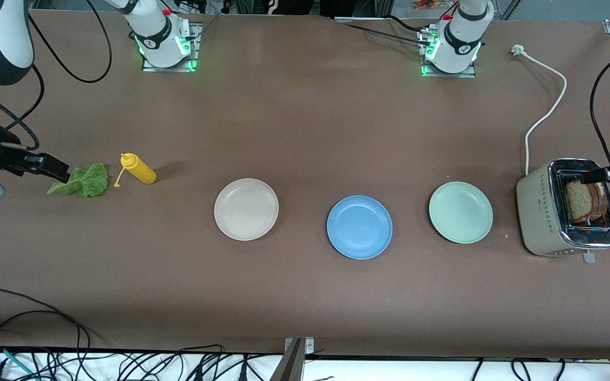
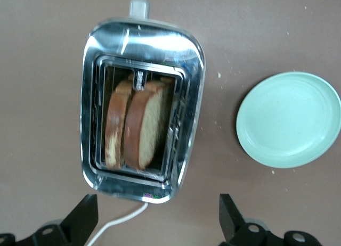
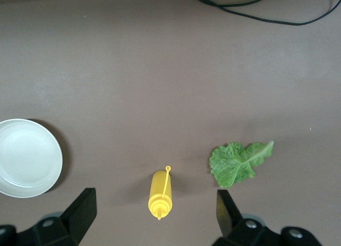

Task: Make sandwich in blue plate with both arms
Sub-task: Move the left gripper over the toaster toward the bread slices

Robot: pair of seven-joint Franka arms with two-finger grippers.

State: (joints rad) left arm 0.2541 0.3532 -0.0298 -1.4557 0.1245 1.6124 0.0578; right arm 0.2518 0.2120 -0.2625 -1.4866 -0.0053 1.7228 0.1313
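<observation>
No word, brand, number or label can be read on anything here; the marks include small round dark emblems on the two glossy white robot arm bases (image 1: 163,39), whose symbols cannot be made out.

blue plate (image 1: 359,227) bare, flanked by beige plate (image 1: 246,209), mint-green plate (image 1: 460,212)

I see the whole table (image 1: 305,296) from the high front view, facing both arm bases. My left wrist view looks straight down at the toaster (image 2: 141,110) and mint-green plate (image 2: 289,120), from closer in. My right wrist view looks down on the lettuce leaf (image 3: 237,162), yellow bottle (image 3: 160,194) and beige plate (image 3: 26,157). The front view shares all 5.
</observation>
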